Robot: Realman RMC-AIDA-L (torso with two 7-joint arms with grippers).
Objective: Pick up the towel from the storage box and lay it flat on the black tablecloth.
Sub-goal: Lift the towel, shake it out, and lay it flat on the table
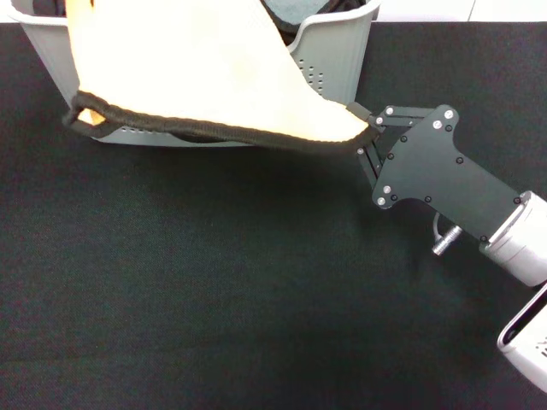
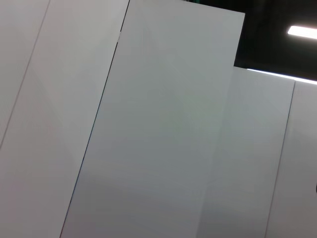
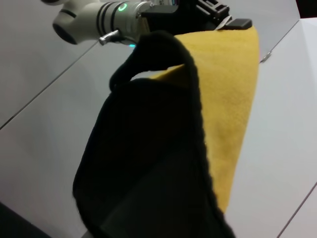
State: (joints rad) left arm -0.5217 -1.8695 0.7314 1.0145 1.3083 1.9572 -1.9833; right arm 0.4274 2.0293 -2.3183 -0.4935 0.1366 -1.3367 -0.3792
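While the towel (image 1: 197,68) hangs spread in the air above the storage box (image 1: 333,60) and the black tablecloth (image 1: 214,282), the right gripper (image 1: 366,122) pinches one of its black-edged corners. The left gripper (image 3: 233,22) clamps another corner, seen from the right wrist.

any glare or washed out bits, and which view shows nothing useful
Head view: the towel is overexposed to pale cream, its weave lost. Right wrist view: it reads true yellow, the near dark fold blurred. Left wrist view: only blank grey panels and one bright light strip.
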